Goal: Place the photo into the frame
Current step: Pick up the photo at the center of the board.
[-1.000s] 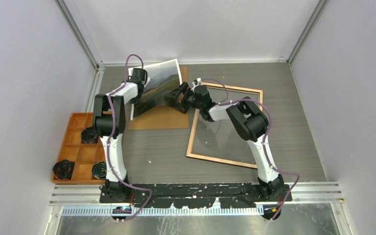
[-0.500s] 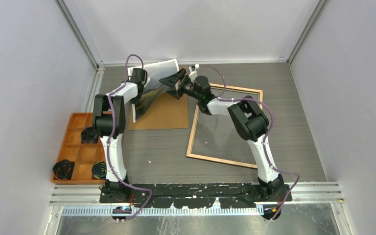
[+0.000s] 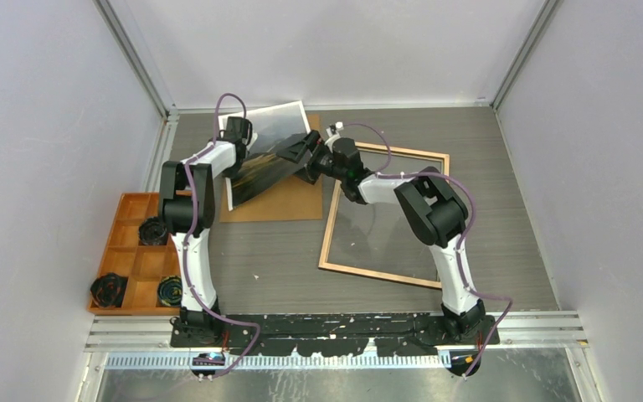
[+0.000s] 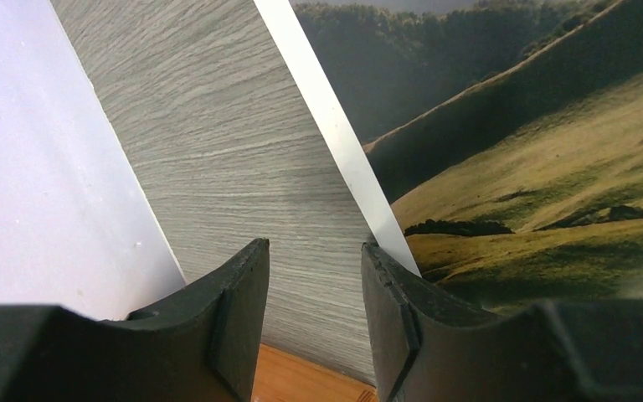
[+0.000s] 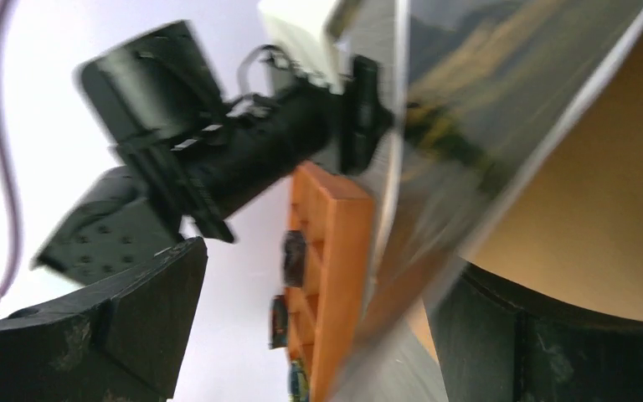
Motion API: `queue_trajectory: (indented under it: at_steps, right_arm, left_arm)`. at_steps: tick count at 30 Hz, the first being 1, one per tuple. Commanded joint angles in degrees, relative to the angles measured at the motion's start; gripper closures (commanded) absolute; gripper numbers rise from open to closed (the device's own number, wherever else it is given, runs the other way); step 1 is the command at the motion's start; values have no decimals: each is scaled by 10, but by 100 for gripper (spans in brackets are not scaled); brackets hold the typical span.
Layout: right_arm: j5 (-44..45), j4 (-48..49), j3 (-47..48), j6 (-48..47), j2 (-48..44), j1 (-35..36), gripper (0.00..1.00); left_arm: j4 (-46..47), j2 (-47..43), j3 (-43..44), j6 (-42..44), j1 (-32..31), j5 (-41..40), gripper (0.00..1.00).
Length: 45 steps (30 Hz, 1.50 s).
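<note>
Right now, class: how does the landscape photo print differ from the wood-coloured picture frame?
The dark landscape photo print with a white border is tilted up; the thin-railed, wood-coloured rectangular picture frame lies flat on the grey table. The print is a solid sheet; the frame is an open outline with table showing inside. Both are large rectangles.

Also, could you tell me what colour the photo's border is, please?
White: a narrow strip along the edge of the photo, clearest in the left wrist view.
</note>
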Motion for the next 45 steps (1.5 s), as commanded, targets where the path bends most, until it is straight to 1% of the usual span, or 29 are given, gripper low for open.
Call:
queue_trajectory:
  at_steps: [1,3,6,11,14,17,19,20,21,22,23,26,28,29,32,33,34,36,39,43,45]
  right_arm:
    - [68,-124,-22,-102,-91,9,3]
    - [92,-166,-26,-121,-102,13,7]
    - [117,-198,-27,-132,-109,15,14]
    - [161,-279,0,-154,-103,23,35]
    - [159,-308,21,-158,-86,24,39]
    - [170,-334,27,-162,-73,24,46]
    - [182,-339,23,-165,-76,25,54]
    - [187,-342,22,-170,-79,24,59]
    - [191,-345,22,-178,-83,24,67]
    - [198,-349,21,-183,-89,24,70]
    - [205,-349,19,-195,-96,24,78]
    - [215,-344,10,-217,-115,24,89]
    - [240,-355,14,-233,-125,24,97]
    - [242,-361,17,-240,-130,24,99]
    - [242,-382,19,-266,-163,25,99]
    - [240,-387,18,-278,-174,25,99]
    - [237,-398,15,-292,-201,24,99]
    - [233,-423,8,-334,-256,25,99]
    - [242,-516,2,-404,-352,25,99]
    - [295,-703,8,-510,-499,26,99]
    - [341,-797,17,-538,-578,25,99]
  left_arm:
    - [-27,5,-20,-6,0,41,53]
    - [-29,5,-18,-9,0,43,53]
    - [-31,4,-17,-11,0,44,53]
    - [-33,3,-16,-8,0,42,53]
    - [-35,3,-14,-8,0,43,53]
    - [-42,3,-11,-7,0,45,52]
    - [-45,1,-11,-3,0,42,51]
    - [-47,-1,-8,-3,1,41,49]
    - [-53,-5,-5,-4,3,41,46]
    - [-60,-9,1,-9,5,43,44]
    - [-73,-14,9,-16,10,51,41]
    - [-119,-32,41,-42,25,79,35]
    - [-145,-47,60,-54,36,95,31]
    - [-157,-55,69,-59,41,103,29]
    - [-190,-81,87,-69,54,120,22]
    - [-195,-91,90,-72,57,123,10]
    - [-204,-99,91,-74,60,128,2]
    - [-215,-115,92,-80,65,136,0]
    - [-228,-138,90,-90,65,153,0]
    - [-243,-153,81,-105,65,179,0]
    - [-242,-159,72,-109,65,189,0]
